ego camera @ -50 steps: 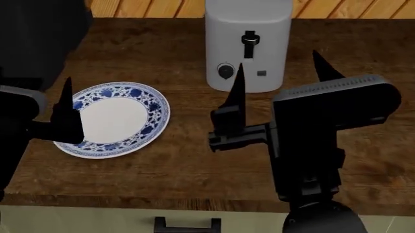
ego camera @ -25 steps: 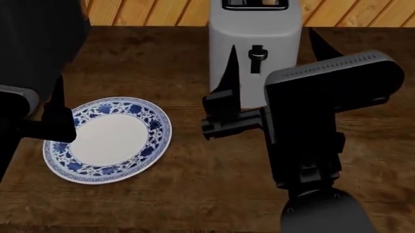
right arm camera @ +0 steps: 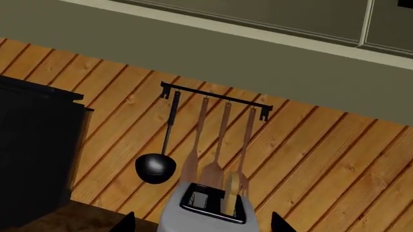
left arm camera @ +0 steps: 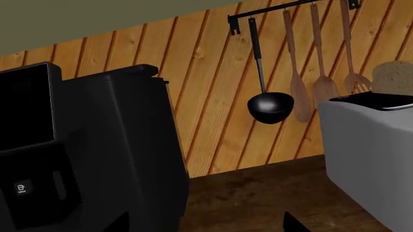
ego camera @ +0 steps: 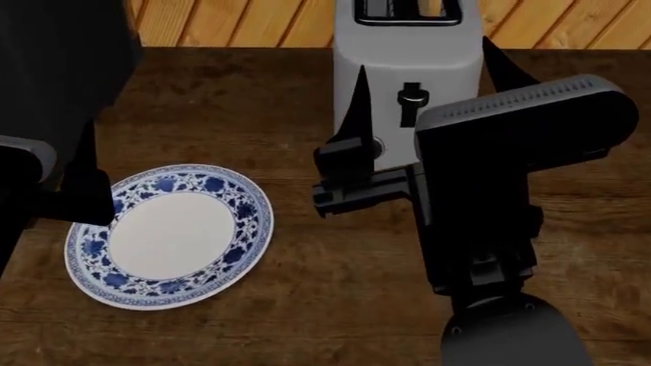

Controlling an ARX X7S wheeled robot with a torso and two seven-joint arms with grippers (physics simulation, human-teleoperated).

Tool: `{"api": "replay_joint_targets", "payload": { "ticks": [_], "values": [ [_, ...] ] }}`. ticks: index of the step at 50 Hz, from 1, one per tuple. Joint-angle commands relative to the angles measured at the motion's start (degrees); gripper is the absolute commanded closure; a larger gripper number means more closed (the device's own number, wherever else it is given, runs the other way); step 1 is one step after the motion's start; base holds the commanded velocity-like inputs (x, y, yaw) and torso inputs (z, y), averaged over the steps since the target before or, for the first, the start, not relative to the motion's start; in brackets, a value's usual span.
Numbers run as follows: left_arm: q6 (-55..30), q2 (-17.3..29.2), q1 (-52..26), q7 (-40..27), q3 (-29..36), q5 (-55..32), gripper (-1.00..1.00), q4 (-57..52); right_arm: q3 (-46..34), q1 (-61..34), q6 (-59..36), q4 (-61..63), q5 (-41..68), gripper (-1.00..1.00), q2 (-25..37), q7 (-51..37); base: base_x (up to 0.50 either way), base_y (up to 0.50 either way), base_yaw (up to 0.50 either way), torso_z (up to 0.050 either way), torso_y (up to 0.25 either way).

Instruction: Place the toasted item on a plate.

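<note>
The toasted item (right arm camera: 230,195) is a tan bread slice standing in one slot of the white toaster (right arm camera: 193,220). It also pokes above the toaster in the left wrist view (left arm camera: 392,77). The plate (ego camera: 244,200), white with a blue floral rim, lies empty on the wooden counter, left of the toaster (ego camera: 407,57). My right gripper (ego camera: 428,84) is open and empty, in front of the toaster, one finger off each side of it; the right wrist view (right arm camera: 202,215) shows it short of the slots. My left gripper (left arm camera: 205,213) is open and empty, above the plate's left edge.
A tall black coffee machine (ego camera: 61,53) stands at the counter's back left, close to my left gripper (left arm camera: 96,145). A rail with a black ladle (right arm camera: 154,169) and wooden utensils hangs on the plank wall behind the toaster. The wooden counter (ego camera: 305,290) extends in front.
The head view has shifted, so the toaster's top slots now show and the plate sits lower. My right gripper has moved forward and up towards the toaster. The left gripper has barely moved.
</note>
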State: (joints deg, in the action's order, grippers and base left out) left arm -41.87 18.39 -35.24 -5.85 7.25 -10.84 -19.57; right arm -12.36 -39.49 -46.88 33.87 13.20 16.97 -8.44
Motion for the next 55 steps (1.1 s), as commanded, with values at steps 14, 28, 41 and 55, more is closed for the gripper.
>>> {"api": "replay_joint_targets", "payload": {
  "ticks": [14,28,41,55],
  "values": [
    [-0.8,0.6,-0.1,-0.4,-0.2,-0.5,-1.0,-1.0,-0.6,-0.8,0.4,0.1,0.7,-1.0,0.2,0.2,0.24,0.0,0.0,0.0,0.0],
    [-0.9,0.9,0.0,-0.8,0.0,-0.5,-1.0,-1.3,-0.3,-0.2,0.8,0.5,1.0,-1.0,0.4,-0.2,0.24,0.01,0.0,0.0,0.0],
    [-1.4,1.2,-0.4,-0.8,0.0,-0.9,-1.0,-1.7,-0.8,-1.1,0.9,0.4,1.4,-1.0,0.7,0.1,0.24,0.01,0.0,0.0,0.001],
    [-1.0,1.4,0.3,-1.3,-0.2,-0.9,-1.0,-1.8,-0.8,-0.8,0.6,1.2,1.9,-1.0,0.9,-0.2,0.26,0.04,0.0,0.0,0.0]
  ]
}}
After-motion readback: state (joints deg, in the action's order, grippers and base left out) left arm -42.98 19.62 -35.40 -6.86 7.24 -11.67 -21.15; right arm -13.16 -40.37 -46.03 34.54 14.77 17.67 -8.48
